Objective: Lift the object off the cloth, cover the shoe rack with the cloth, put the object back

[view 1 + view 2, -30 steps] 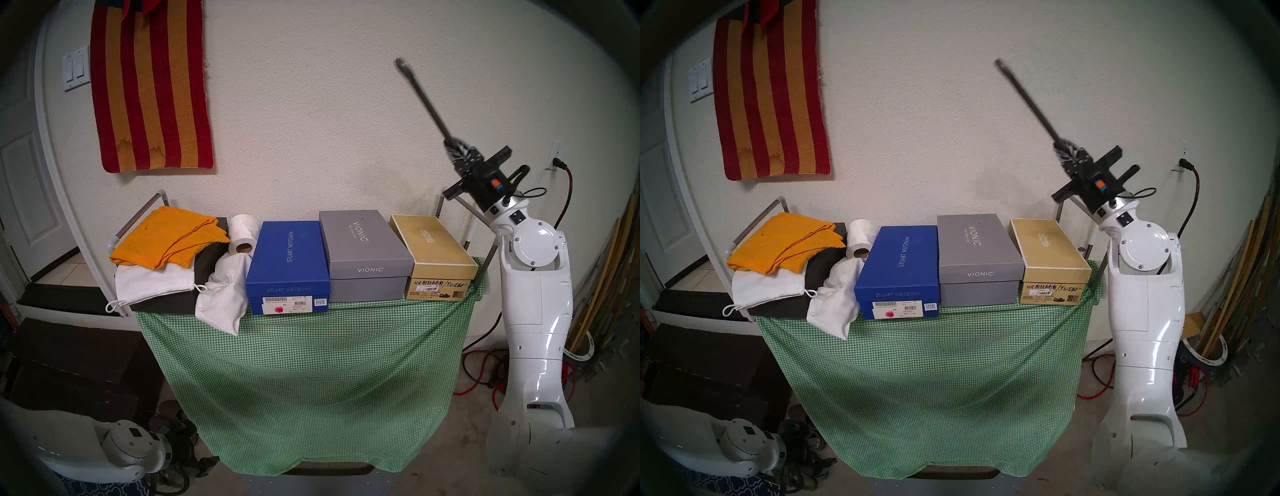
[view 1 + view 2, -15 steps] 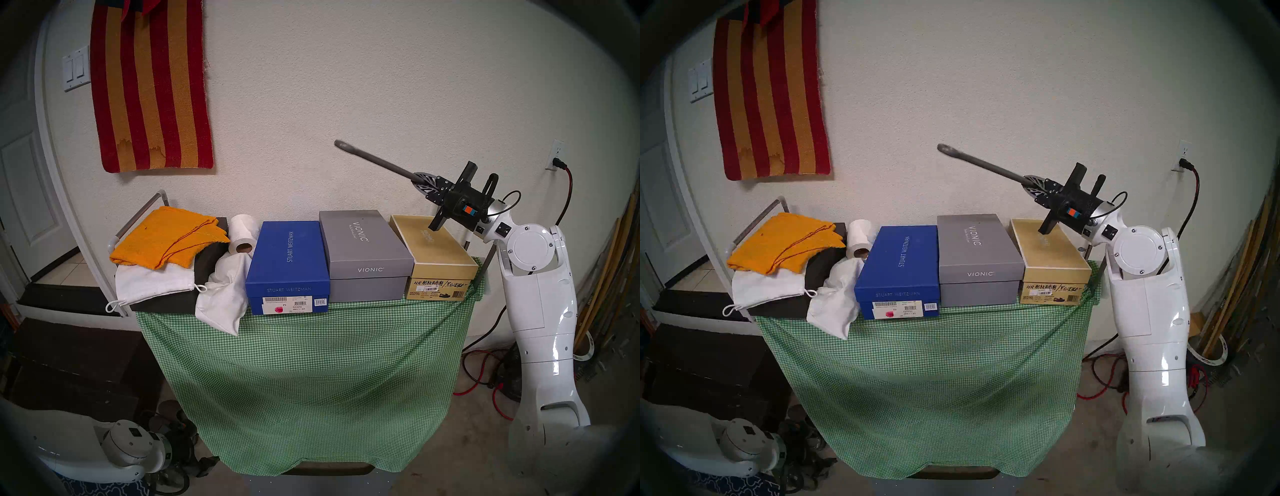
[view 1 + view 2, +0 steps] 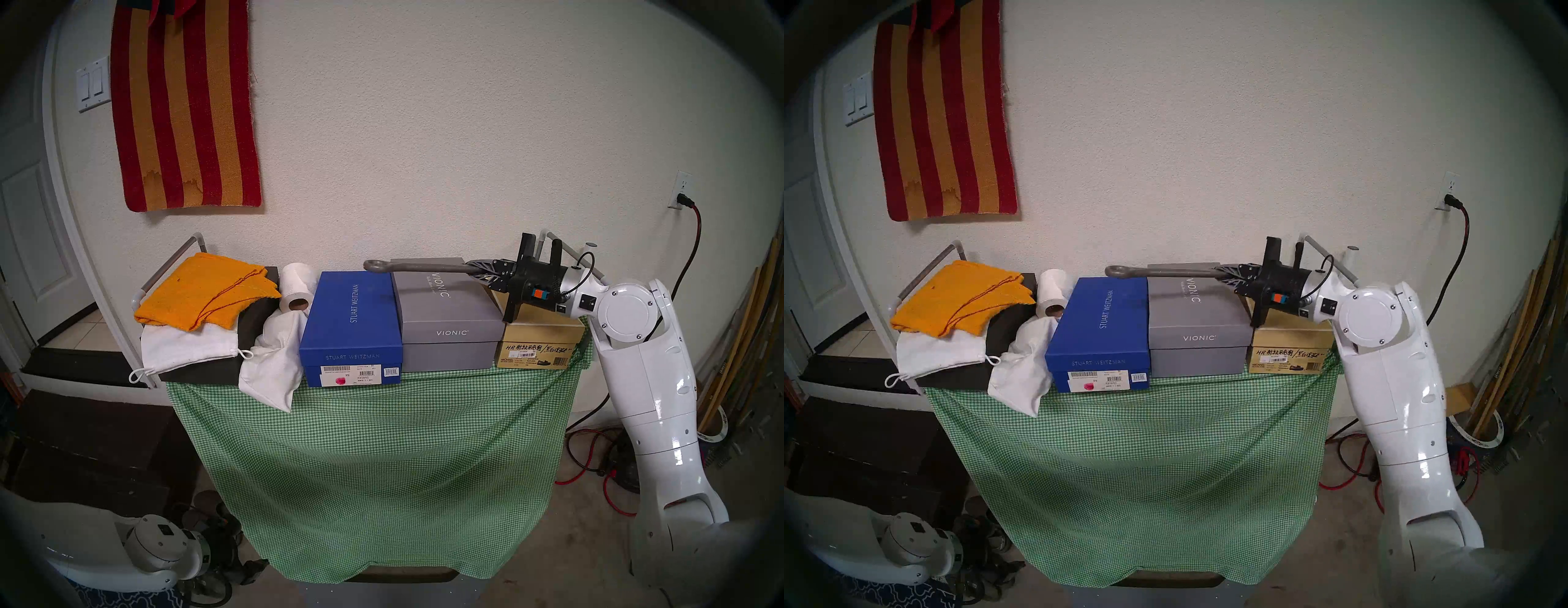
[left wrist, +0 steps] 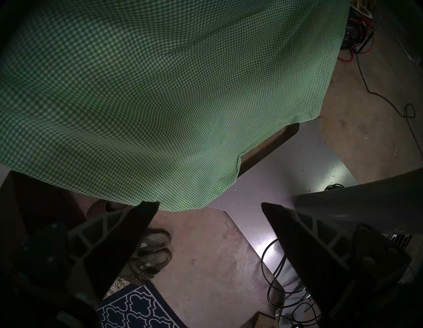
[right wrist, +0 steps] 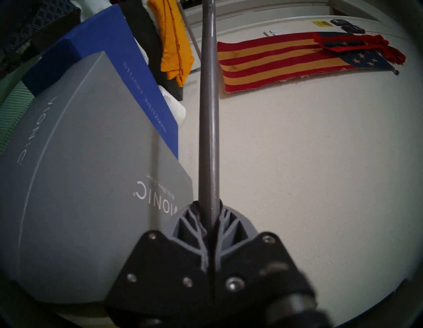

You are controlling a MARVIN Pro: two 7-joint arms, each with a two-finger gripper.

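The grey metal bar (image 3: 424, 266) lies nearly level over the back of the grey Vionic box (image 3: 445, 305). Its ring end (image 3: 373, 265) is above the blue box's (image 3: 352, 314) back corner. I cannot tell if it touches the boxes. My right gripper (image 3: 477, 269) is shut on the bar's right end, above the tan box (image 3: 543, 335); the right wrist view shows the fingers (image 5: 190, 220) clamped on the bar (image 5: 208, 114). The green-and-white check cloth (image 3: 382, 458) hangs down the shoe rack's (image 3: 169, 263) front. My left gripper (image 4: 210, 206) is open and empty, low by the cloth's (image 4: 160, 91) bottom hem.
On the rack's top left lie an orange towel (image 3: 203, 288), white bags (image 3: 271, 365) and a toilet roll (image 3: 297, 284). A red-and-gold rug (image 3: 186, 106) hangs on the wall. Shoes (image 4: 151, 254) and a dark chest (image 3: 93, 450) are at lower left; cables (image 3: 594, 458) and leaning boards at right.
My right arm has swung the bar down from pointing steeply up to lying nearly level over the shoe boxes. The cloth and left arm have not moved.
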